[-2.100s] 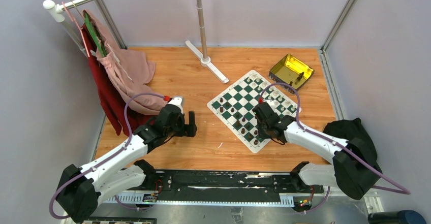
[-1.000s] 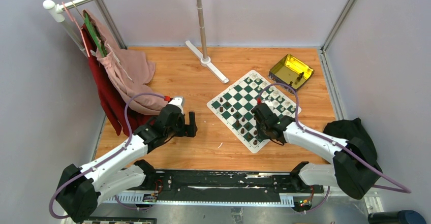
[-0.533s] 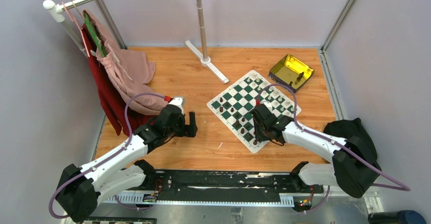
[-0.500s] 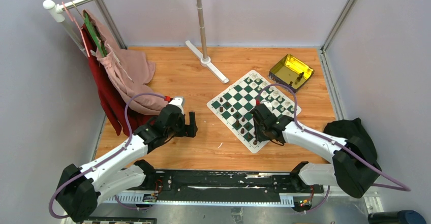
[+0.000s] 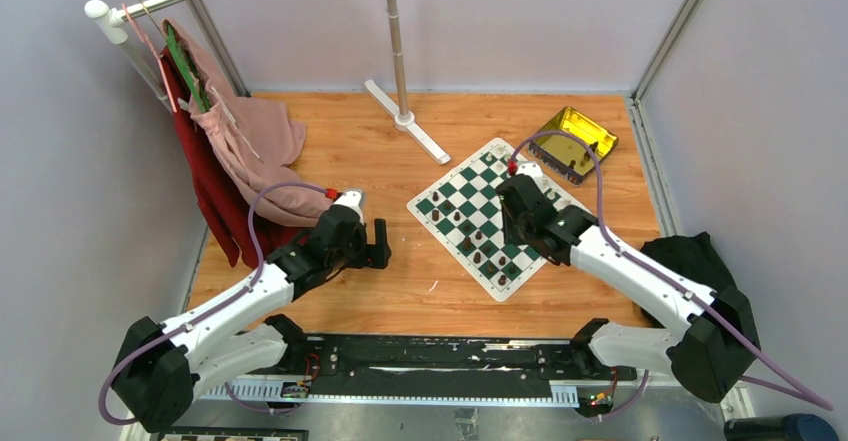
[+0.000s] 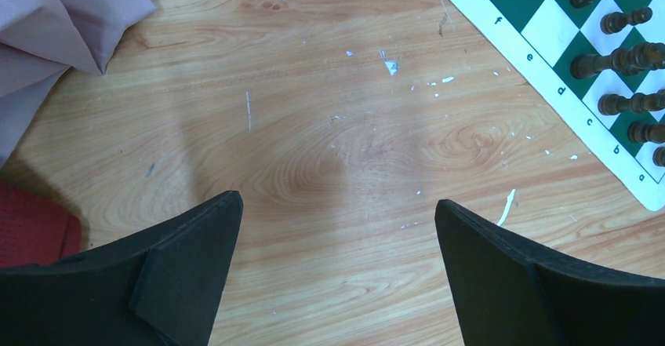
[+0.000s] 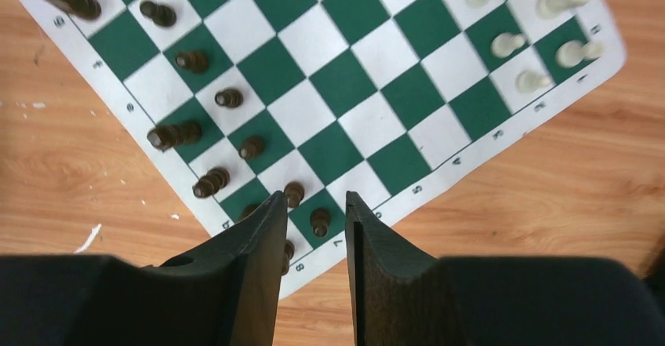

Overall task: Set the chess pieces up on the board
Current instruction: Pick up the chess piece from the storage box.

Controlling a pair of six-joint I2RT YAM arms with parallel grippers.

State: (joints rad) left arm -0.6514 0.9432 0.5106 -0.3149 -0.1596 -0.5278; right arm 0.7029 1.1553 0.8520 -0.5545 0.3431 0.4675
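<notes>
The green and white board (image 5: 470, 187) lies right of centre on the wooden table. Dark brown chess pieces (image 5: 457, 217) stand along its near-left side, and cream ones (image 7: 508, 44) along the opposite side. My right gripper (image 7: 314, 197) hangs open above the board's middle with nothing between its fingers. Below the gap a dark pawn (image 7: 319, 220) stands on a green square. In the top view the right gripper (image 5: 515, 233) covers part of the board. My left gripper (image 6: 337, 205) is wide open over bare wood, left of the board (image 6: 549, 32), and holds nothing.
A gold tin (image 5: 573, 141) lies open beyond the board's far corner. Pink and red clothes (image 5: 240, 151) hang from a rack at the left and reach the table. A pole's white foot (image 5: 405, 118) stands at the back. A black bundle (image 5: 690, 256) sits at the right edge.
My right gripper has gone from shut to open and has lifted back from the board's near corner toward its middle, leaving a dark pawn standing there. The left arm has barely moved.
</notes>
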